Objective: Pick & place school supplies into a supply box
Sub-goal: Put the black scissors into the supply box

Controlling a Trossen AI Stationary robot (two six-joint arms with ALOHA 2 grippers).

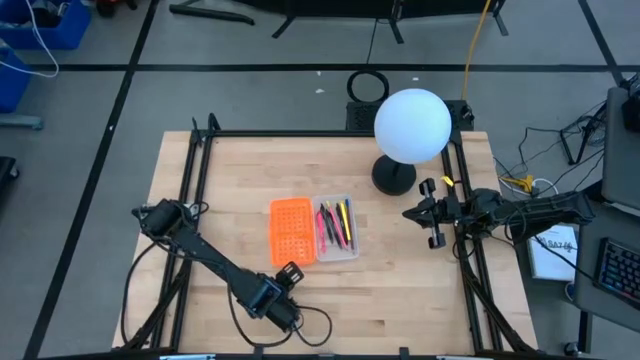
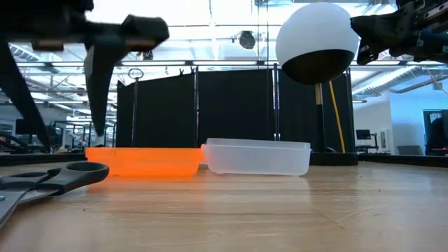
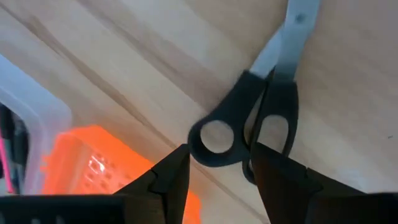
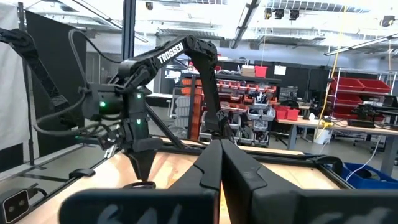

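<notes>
left gripper (image 3: 217, 171) spread, pointing down at the black handles of the small silver scissors (image 3: 261, 106) lying on the wooden worktop (image 1: 400, 290) | supply box (image 1: 312, 229), orange grid half joined to translucent tray, beyond, pens inside | right gripper (image 1: 409, 213) pressed together, raised at worktop's right edge, holding nothing

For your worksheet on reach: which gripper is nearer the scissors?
Left. The left gripper hangs right over the scissors handles; the right gripper waits across the table by the lamp.

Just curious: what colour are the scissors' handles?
Black, on the scissors; clearest in the left wrist view.
</notes>
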